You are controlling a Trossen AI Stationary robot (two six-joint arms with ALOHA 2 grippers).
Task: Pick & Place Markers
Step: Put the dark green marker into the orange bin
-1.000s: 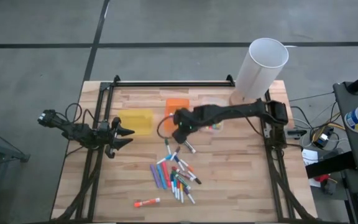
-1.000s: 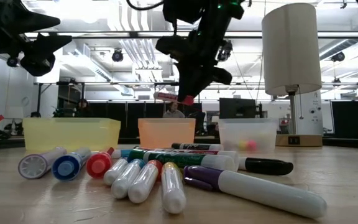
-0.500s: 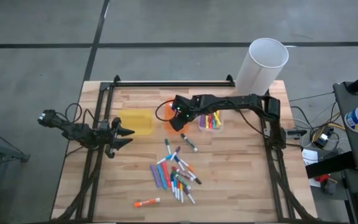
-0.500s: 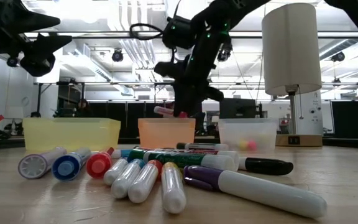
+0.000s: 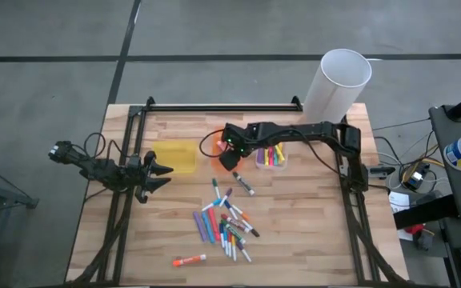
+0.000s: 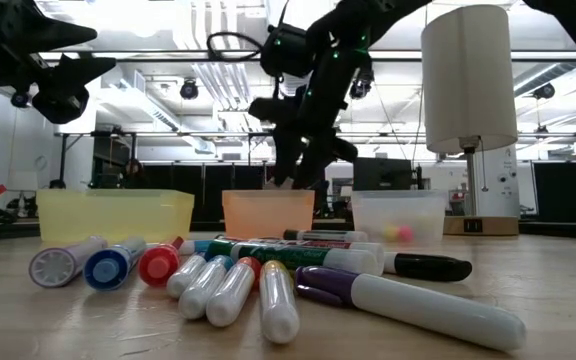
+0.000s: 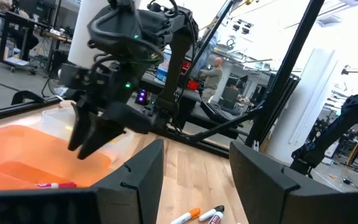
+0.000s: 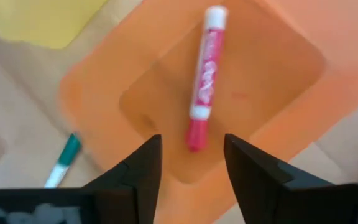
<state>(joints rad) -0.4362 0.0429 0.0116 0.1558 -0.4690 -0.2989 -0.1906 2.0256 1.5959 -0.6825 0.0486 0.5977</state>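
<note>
Hovered right gripper, jaws apart and empty, over orange bin near the far edge with a pink marker lying inside; next likely a reach to the markers mid-table; left gripper open, idle at left edge

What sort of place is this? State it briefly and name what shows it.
Probably a robotics lab or workshop. A wooden worktable carries two dark robot arms on a metal frame, ceiling lights and ducts run over an open hall, and desks with monitors stand behind.
</note>
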